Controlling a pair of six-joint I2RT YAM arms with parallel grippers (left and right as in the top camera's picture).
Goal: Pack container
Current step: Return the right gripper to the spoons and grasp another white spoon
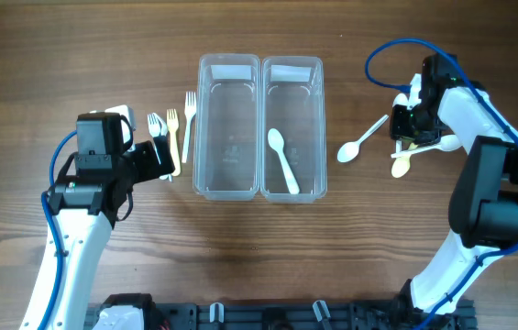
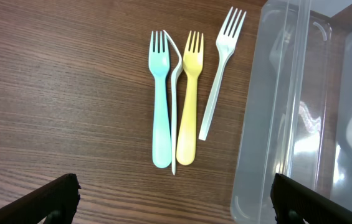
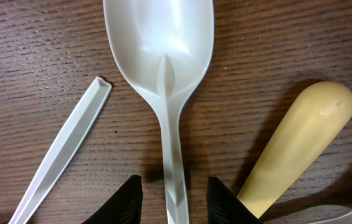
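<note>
Packed: one white spoon (image 1: 283, 165) in right container (image 1: 322, 128) — left container (image 1: 200, 128) bare. Loose: four forks (image 2: 188, 118) on tabletop (image 1: 259, 257) beside it, left gripper (image 2: 176, 186) spread wide above, holding nothing. Also loose — second spoon (image 3: 160, 43), right gripper (image 3: 176, 193) astride handle, gaps both sides, not clamped. Most packing left.

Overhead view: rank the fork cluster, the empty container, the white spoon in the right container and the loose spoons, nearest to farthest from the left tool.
1. Fork cluster, right beside the left tool.
2. Empty container, centre-left.
3. White spoon, inside the right container.
4. Loose spoons, far right.
</note>
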